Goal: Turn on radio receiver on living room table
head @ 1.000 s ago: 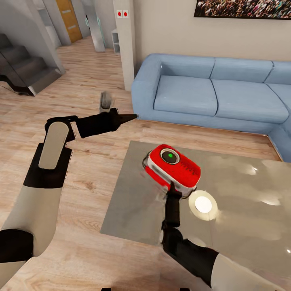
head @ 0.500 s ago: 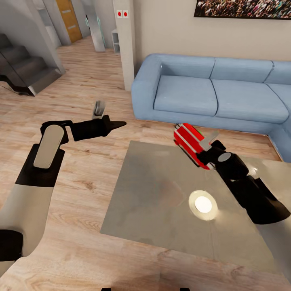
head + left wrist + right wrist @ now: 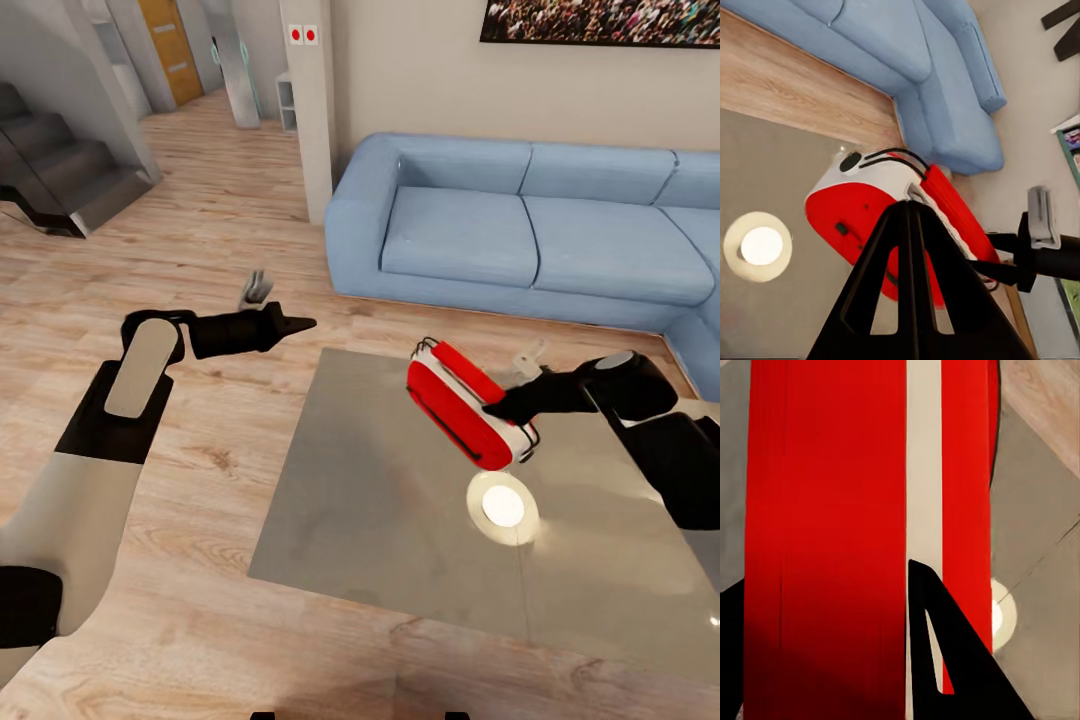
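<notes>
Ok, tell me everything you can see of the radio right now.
The radio is a bright-red oblong box with rounded ends, a white band along one side and a thin black wire handle at its far end. It looks like glossy plastic. It is tilted, seemingly lifted above the glass table, near the round lamp reflection. The right gripper meets it at its side, one dark finger lying across the red face. The left wrist view shows a white end with a dark round knob.
</notes>
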### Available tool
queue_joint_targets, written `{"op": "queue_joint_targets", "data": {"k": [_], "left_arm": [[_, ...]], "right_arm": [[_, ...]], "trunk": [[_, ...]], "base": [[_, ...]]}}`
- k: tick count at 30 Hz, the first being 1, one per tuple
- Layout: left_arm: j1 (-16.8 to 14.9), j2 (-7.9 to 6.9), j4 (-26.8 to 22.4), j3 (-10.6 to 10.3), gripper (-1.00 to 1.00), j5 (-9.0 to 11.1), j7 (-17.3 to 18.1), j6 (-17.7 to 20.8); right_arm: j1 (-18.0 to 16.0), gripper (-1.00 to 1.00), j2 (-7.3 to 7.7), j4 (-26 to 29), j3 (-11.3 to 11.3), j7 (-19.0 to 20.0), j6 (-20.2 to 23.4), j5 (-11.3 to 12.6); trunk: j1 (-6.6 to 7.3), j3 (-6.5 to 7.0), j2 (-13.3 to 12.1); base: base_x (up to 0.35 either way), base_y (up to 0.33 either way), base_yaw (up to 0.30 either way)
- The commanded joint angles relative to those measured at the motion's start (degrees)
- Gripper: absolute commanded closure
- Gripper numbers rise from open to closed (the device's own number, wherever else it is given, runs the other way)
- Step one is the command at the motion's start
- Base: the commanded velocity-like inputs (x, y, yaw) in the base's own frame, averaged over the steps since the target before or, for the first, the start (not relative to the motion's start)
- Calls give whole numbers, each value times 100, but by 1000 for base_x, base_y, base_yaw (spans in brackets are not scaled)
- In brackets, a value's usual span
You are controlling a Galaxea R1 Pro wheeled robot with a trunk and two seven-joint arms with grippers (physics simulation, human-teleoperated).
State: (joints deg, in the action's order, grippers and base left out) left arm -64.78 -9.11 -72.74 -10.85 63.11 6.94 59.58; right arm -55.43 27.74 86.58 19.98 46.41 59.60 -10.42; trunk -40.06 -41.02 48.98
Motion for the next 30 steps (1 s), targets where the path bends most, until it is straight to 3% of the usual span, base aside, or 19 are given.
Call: {"op": "queue_joint_targets", "data": {"k": [1, 7, 17, 30], "left_arm": [[0, -4, 5, -12, 100, 1, 0, 0], [0, -9, 129, -29, 100, 7, 0, 1], [0, 28, 555, -31, 100, 3, 0, -21], [0, 57, 591, -31, 100, -2, -1, -20]], "right_arm": [[-3, 100, 4, -37, 6, 4, 40, 85], [-3, 100, -4, -404, 42, -3, 40, 241], [-3, 100, 6, -551, 132, -18, 40, 234], [-3, 100, -18, -902, 185, -5, 40, 241]], "trunk": [[0, 1, 0], [0, 1, 0], [0, 1, 0], [0, 1, 0]], "base": [[0, 0, 0], [0, 0, 0], [0, 0, 0], [0, 0, 0]]}}
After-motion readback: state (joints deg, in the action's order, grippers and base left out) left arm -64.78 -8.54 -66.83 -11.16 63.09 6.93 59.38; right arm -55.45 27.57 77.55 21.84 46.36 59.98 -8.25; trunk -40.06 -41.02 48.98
